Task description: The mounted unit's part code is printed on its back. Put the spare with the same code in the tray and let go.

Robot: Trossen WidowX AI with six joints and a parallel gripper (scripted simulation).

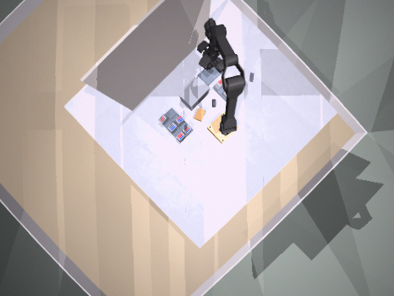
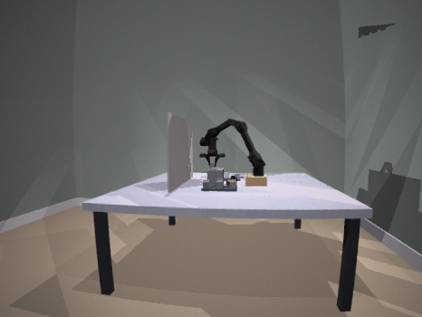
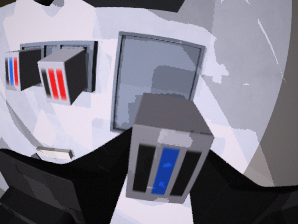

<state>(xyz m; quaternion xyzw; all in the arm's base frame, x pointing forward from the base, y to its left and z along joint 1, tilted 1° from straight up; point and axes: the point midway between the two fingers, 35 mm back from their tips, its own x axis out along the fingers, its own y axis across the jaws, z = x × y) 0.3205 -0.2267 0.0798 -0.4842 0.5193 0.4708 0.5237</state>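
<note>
One tool (image 1: 210,63) (image 2: 212,164) (image 3: 161,137) clamped on grey block (image 3: 170,117) | black-blue-black stripes (boxy) | smooth rectangular tray (image 1: 208,75) (image 3: 131,70) beyond

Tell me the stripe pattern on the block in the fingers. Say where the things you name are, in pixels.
Black, blue, black on the grey block (image 3: 171,117); the wrist view shows it best.
</note>
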